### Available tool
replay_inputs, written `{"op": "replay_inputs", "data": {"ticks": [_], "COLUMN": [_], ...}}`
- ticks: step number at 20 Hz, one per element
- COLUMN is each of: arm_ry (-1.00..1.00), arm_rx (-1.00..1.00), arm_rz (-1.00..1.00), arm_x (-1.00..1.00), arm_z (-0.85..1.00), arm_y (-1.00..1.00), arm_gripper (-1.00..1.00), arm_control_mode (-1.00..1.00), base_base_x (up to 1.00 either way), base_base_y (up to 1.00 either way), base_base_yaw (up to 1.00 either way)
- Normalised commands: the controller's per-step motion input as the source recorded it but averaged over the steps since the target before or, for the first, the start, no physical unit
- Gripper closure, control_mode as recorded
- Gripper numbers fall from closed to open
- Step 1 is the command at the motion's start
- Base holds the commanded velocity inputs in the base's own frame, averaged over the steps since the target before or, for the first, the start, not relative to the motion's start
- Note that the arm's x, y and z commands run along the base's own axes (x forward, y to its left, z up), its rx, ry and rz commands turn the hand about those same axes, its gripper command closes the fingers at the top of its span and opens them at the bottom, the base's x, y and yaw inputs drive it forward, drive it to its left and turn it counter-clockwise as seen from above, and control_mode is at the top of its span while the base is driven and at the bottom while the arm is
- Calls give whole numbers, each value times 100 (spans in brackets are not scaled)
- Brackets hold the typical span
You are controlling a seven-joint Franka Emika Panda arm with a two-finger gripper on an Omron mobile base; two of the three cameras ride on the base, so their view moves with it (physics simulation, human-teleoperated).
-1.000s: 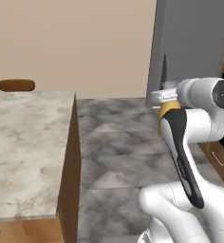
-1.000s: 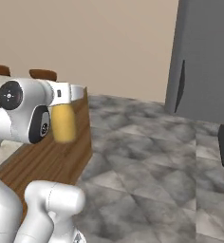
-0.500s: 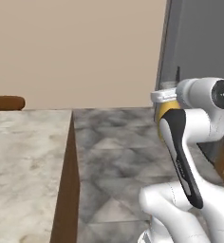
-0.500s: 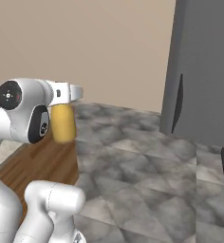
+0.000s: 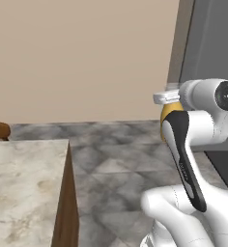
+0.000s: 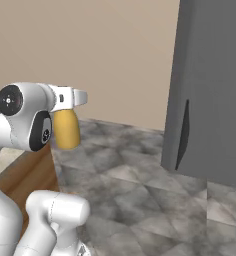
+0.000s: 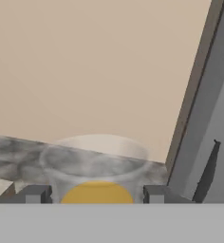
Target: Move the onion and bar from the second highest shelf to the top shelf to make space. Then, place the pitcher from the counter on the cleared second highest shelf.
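Two fingers (image 7: 35, 194) grip the pitcher (image 7: 98, 173) above open floor (image 6: 135, 200), past the counter (image 5: 24, 193) edge.

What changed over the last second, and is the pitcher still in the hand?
The base turned: in both base views the counter slid off to the side and in the right one the grey fridge grew larger. The hand stayed shut on the pitcher, arm pose unchanged.
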Motion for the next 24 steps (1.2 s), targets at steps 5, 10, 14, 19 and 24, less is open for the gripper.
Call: {"op": "replay_inputs", "data": {"ticks": [5, 10, 14, 19, 24], "arm_ry": [0, 0, 0, 0, 0], "arm_rx": [0, 0, 0, 0, 0], "arm_rz": [0, 0, 0, 0, 0], "arm_x": [0, 0, 0, 0, 0], "arm_z": [0, 0, 0, 0, 0], "arm_y": [0, 0, 0, 0, 0], "arm_gripper": [100, 100, 100, 100, 100], "arm_control_mode": [100, 100, 100, 100, 100], "base_base_x": [100, 100, 100, 100, 100], "base_base_y": [0, 0, 1, 10, 2], "base_base_yaw": [0, 0, 0, 0, -7]}}
